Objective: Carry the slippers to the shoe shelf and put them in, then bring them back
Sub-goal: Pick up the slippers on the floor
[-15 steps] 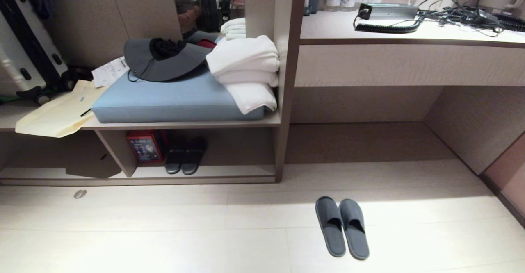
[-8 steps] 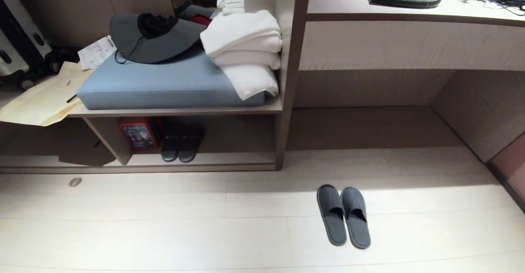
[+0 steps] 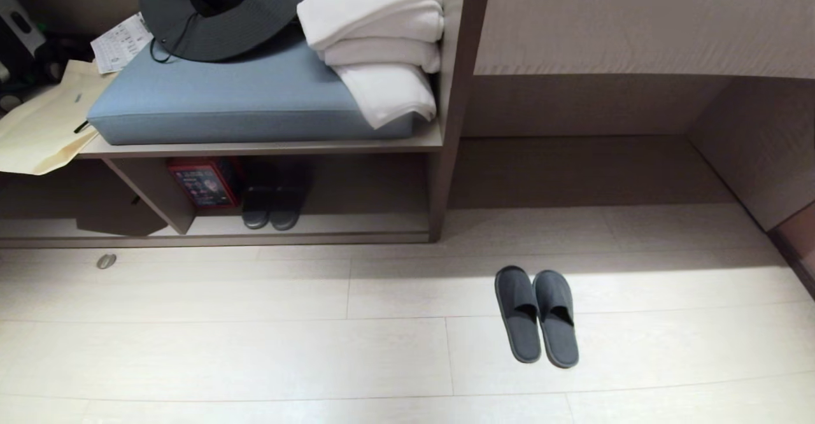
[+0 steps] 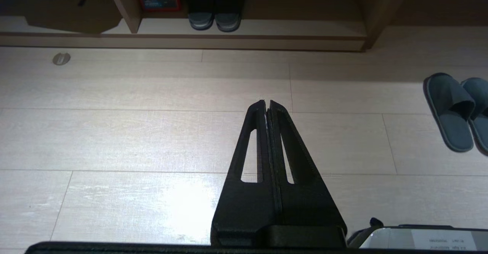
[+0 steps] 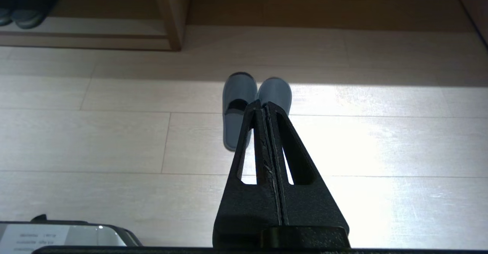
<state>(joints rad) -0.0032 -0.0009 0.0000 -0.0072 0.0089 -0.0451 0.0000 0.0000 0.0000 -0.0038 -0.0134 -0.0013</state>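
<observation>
Floor: pale wood-look planks (image 3: 255, 347) run across my head view, a bright patch of light falling on the right side.
Slippers: I see the slippers (image 3: 537, 316) side by side on the floor in that light, toes pointing at the furniture, touching each other, out in front of the open desk recess and well apart from the shelf.
Shoe shelf: the shoe shelf (image 3: 318, 223) sits low on the left, its upright divider to the left of a black pair of sandals (image 3: 270, 211) and a red box (image 3: 204, 182).
Above it: a blue cushion (image 3: 242, 102) carries a grey hat (image 3: 210, 16) and folded white towels (image 3: 375, 35).
Left gripper: my left gripper (image 4: 267, 103) has its fingers pressed together, holding nothing, hanging above bare floor.
Right gripper: my right gripper (image 5: 264, 104) is likewise closed and empty, its tips lined up over the slippers in the wrist view but clear above them.
Change: the whole head view has slid downward since a second ago, so the desk top with its cables has gone out of frame; the slippers themselves have not shifted on the planks.
</observation>
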